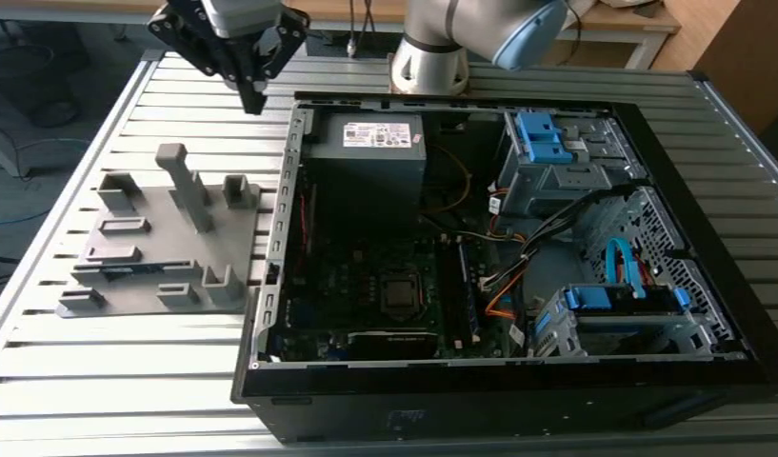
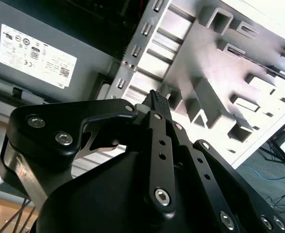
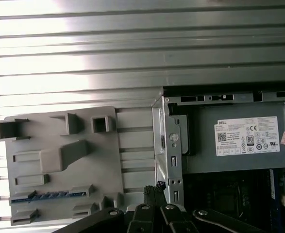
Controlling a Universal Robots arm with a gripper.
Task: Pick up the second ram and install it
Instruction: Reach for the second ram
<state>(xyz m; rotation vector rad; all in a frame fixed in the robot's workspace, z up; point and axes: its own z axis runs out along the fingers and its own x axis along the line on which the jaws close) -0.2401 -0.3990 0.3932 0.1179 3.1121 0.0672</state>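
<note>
Evidently the pick-up is not yet begun: the pincer (image 1: pixel 252 101) hangs over the surface (image 1: pixel 134 114) by the computer case (image 1: pixel 290 190), closed and seemingly empty. The second ram (image 3: pixel 47 195) lies in the grey fixture (image 3: pixel 98 165), well apart. Grasping it likely calls for opening and aligning across its thin edge.
</note>
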